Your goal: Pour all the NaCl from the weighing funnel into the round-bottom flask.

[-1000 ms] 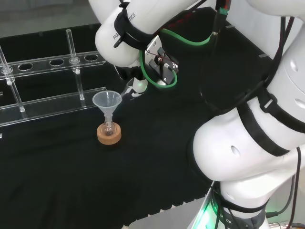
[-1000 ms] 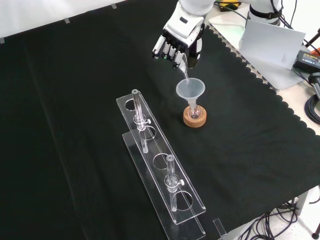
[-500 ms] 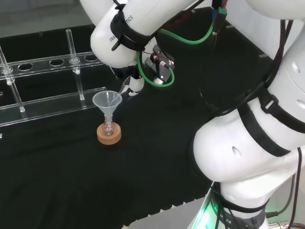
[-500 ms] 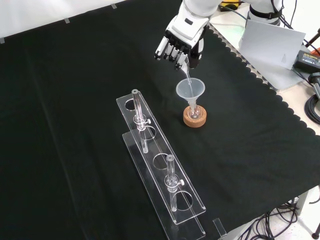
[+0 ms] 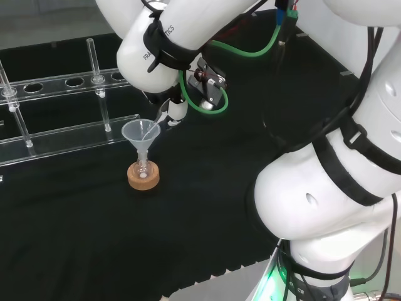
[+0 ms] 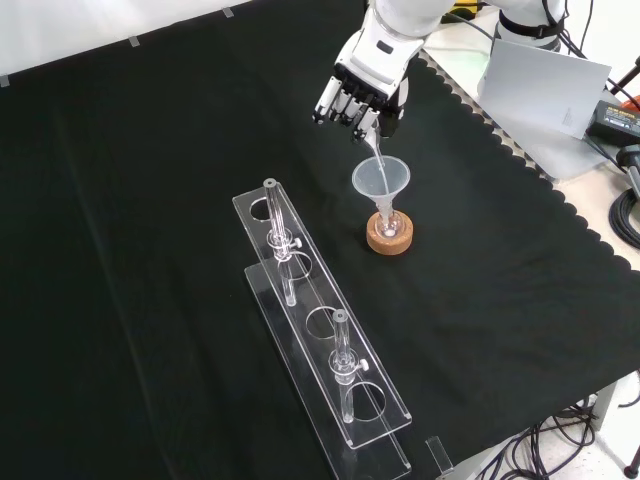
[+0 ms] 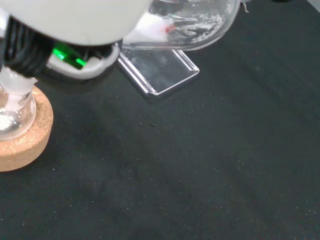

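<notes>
Hand (image 6: 362, 88), fingers curled on the weighing funnel (image 6: 375, 150), tips its spout into the funnel (image 6: 381, 178) on the flask (image 6: 388, 224), prob. so NaCl slides in w/o spilling.

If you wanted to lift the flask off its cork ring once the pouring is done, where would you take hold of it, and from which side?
Probably the flask's short neck, from the side, after lifting out the funnel: the round belly sits sunk in the cork ring, and the funnel's wide cone blocks a reach from above.
</notes>
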Controlling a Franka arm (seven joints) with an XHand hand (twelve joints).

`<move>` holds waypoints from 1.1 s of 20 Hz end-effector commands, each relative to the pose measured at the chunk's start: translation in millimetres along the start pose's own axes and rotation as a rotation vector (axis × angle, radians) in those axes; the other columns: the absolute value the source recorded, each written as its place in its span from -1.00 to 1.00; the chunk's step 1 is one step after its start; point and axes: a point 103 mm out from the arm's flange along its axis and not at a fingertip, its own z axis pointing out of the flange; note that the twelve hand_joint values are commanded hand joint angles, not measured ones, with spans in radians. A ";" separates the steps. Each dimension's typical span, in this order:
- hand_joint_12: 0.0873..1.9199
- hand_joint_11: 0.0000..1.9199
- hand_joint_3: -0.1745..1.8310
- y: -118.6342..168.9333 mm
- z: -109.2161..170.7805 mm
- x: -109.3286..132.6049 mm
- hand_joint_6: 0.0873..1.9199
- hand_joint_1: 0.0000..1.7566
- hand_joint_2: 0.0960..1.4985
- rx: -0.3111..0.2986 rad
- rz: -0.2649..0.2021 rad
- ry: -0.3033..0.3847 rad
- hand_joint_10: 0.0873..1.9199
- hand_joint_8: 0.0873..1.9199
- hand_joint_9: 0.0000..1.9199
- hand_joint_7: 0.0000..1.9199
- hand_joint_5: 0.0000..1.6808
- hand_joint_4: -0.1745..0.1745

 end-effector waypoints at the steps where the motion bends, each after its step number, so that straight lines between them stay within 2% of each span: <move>1: 0.33 -0.43 -0.08 -0.9 -2.6 -3.7 -1.00 0.33 -0.41 -0.017 -0.039 -0.043 -0.89 -1.00 0.55 0.82 0.94 1.00; 7: 0.33 -0.43 -0.08 -2.4 -6.4 -3.7 -1.00 0.33 -0.41 -0.057 -0.074 -0.092 -0.89 -1.00 0.55 0.82 0.94 1.00; 13: 0.33 -0.43 -0.08 2.8 -8.6 1.0 -1.00 0.33 -0.41 -0.070 -0.097 -0.118 -0.89 -1.00 0.55 0.82 0.94 1.00; 17: 0.33 -0.43 -0.07 3.6 -12.5 0.4 -1.00 0.33 -0.41 -0.089 -0.120 -0.165 -0.89 -1.00 0.55 0.82 0.94 1.00; 22: 0.33 -0.44 -0.07 4.8 -11.2 -2.7 -1.00 0.33 -0.41 -0.084 -0.129 -0.183 -0.90 -1.00 0.54 0.82 0.94 1.00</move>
